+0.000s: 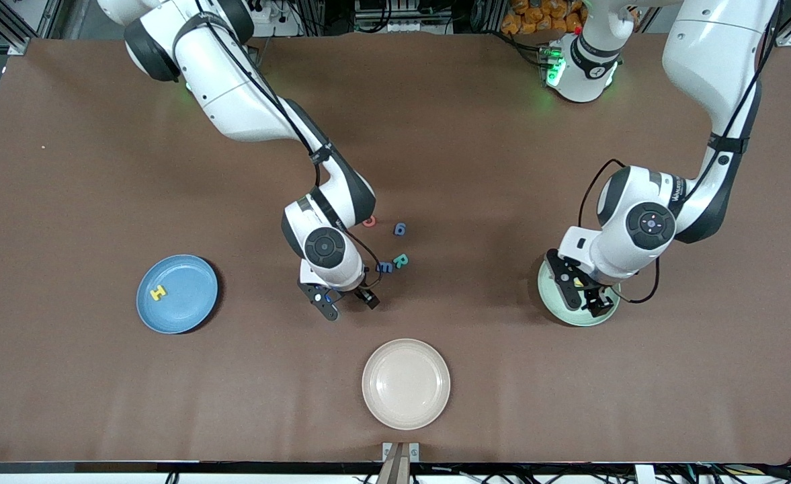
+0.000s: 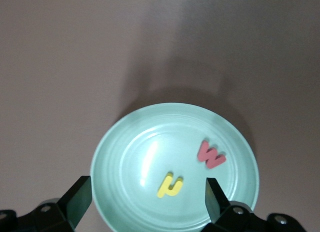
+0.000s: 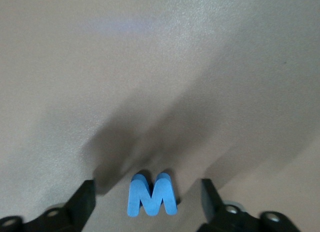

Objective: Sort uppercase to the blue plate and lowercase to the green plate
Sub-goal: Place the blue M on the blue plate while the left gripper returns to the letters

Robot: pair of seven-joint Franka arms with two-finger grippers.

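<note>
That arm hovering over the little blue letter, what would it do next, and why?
Probably the right gripper closes its open fingers on the blue M-shaped letter that lies on the table between them, then carries it off. A yellow H already lies in the blue plate. The left gripper is open over the green plate.

Looking down from high across the table (image 1: 99, 168), facing both bases. Peering close over the green plate (image 2: 125, 142) from the left wrist, also showing at front view's middle right. Hovering close over a blue letter (image 3: 151, 195) from the right wrist.
</note>
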